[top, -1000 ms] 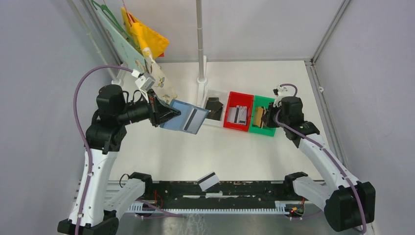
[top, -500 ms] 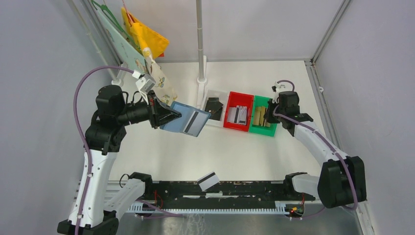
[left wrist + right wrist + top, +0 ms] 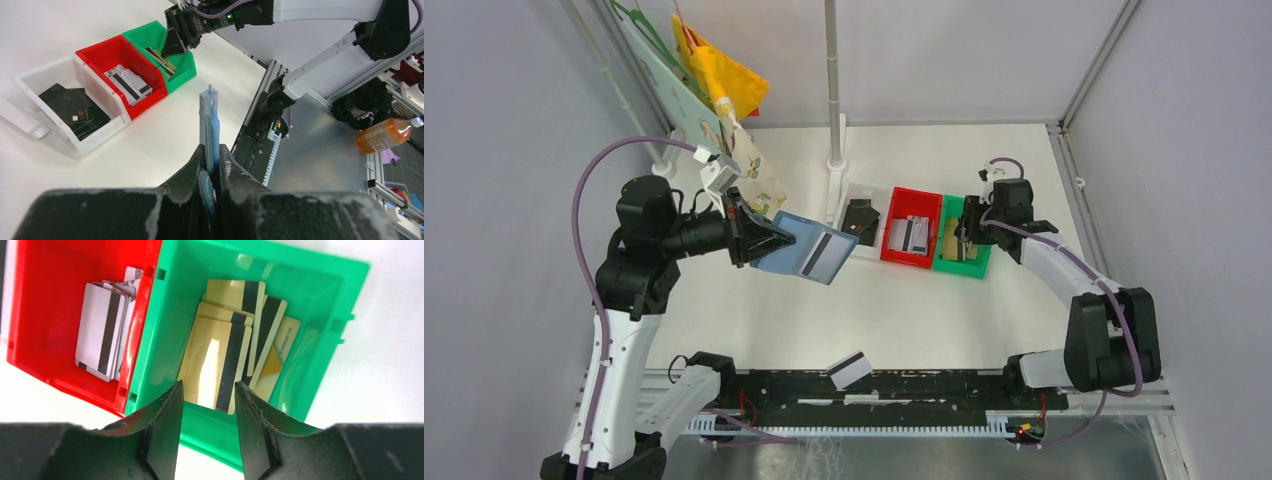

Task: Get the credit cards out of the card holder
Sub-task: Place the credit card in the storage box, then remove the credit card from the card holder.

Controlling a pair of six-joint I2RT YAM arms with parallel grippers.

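Observation:
My left gripper (image 3: pixel 774 238) is shut on one end of the teal-blue card holder (image 3: pixel 796 248), held up above the table left of the bins. A light grey credit card with a dark stripe (image 3: pixel 823 256) shows in its open face. From the left wrist the holder (image 3: pixel 210 117) is seen edge-on, clamped between the fingers of that gripper (image 3: pixel 212 150). My right gripper (image 3: pixel 209 390) hangs open over the middle of the green bin (image 3: pixel 210 427), nothing between its fingers. Several gold cards (image 3: pixel 217 360) lie in that bin.
Three bins stand in a row: a clear one (image 3: pixel 856 188) with black cards, a red one (image 3: pixel 908 260) with grey striped cards (image 3: pixel 100 332), and the green one (image 3: pixel 964 268). One striped card (image 3: pixel 851 369) lies on the front rail. A pole (image 3: pixel 834 90) and hanging cloths (image 3: pixel 724 75) stand behind.
The right gripper has gone from shut to open over the green bin, and its arm has swung further back. The left gripper still holds the card holder, which shifted slightly.

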